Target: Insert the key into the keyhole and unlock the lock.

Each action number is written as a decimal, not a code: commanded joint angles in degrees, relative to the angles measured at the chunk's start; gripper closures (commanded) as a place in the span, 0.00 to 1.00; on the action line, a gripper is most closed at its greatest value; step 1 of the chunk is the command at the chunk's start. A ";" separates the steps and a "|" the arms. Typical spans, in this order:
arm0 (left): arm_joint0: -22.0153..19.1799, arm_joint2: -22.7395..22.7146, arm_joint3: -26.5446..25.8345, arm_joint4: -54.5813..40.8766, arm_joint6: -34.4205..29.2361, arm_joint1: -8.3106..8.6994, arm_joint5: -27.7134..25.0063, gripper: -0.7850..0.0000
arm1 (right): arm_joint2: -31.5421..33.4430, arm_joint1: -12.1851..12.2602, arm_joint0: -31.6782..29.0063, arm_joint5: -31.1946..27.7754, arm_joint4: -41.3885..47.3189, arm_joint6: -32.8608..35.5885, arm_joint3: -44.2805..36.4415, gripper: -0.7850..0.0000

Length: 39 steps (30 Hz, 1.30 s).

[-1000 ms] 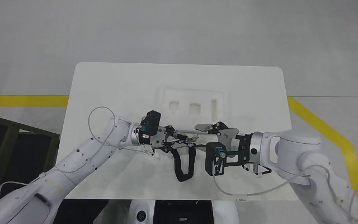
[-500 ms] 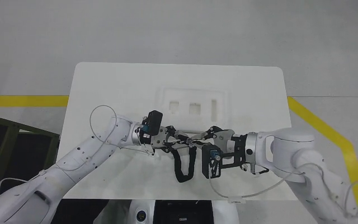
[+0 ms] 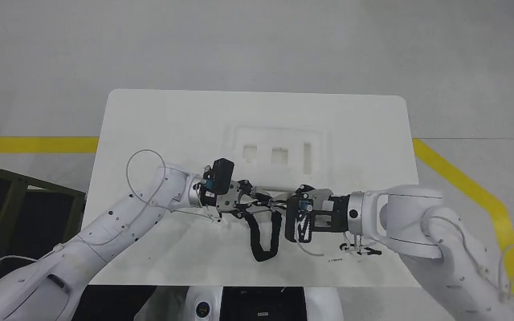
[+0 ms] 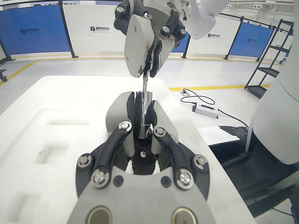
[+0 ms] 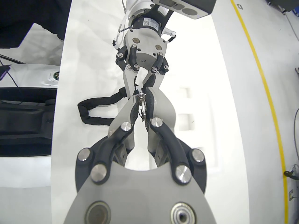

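One lock (image 4: 144, 109), one key (image 4: 145, 83), one black cable loop (image 3: 262, 237). Two grippers: left gripper (image 4: 141, 99), right gripper (image 4: 147, 70). One foam tray (image 3: 277, 132), upper centre in top view, with three recesses; one table (image 3: 144, 120).

Arms (image 3: 120, 229) glossy white w/ thin white cables (image 3: 128, 170); left gripper (image 4: 143, 99), right gripper (image 5: 140, 99): pale-grey fingers (image 4: 116, 114), black links, silver screws.

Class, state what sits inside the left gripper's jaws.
The chrome lock cylinder, with the key from the right gripper meeting its end. The keyhole is covered, so insertion depth is unseen.
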 commanded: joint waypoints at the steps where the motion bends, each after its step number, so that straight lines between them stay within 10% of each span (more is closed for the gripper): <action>1: 0.17 -0.23 -0.21 0.05 -0.15 0.06 0.00 1.00 | -0.42 0.06 0.76 2.29 3.73 3.46 -0.66 1.00; 12: 0.93 -1.21 -1.14 0.00 -1.06 0.29 0.00 1.00 | -3.65 -0.03 3.57 17.01 15.89 15.76 -0.82 1.00; 32: 2.40 -2.84 -2.38 -0.09 -2.47 0.72 0.00 1.00 | -2.73 -0.48 1.24 38.35 21.74 15.13 -0.11 1.00; 33: 2.44 -2.88 -2.42 -0.10 -2.51 0.72 0.00 1.00 | -2.66 -0.47 1.06 38.29 21.96 14.96 -0.30 0.95; 34: 2.45 -2.94 -2.48 -0.06 -2.57 0.73 0.00 1.00 | -2.63 -0.46 0.94 38.04 22.17 14.88 -0.36 0.65; 35: 2.49 -2.99 -2.51 -0.03 -2.59 0.74 0.00 1.00 | -2.61 -0.46 0.90 37.54 22.26 14.69 -0.44 0.00; 39: 2.71 -3.52 -1.82 0.14 -3.05 0.85 0.00 1.00 | -2.39 -0.41 0.93 35.44 21.55 13.64 -0.27 0.00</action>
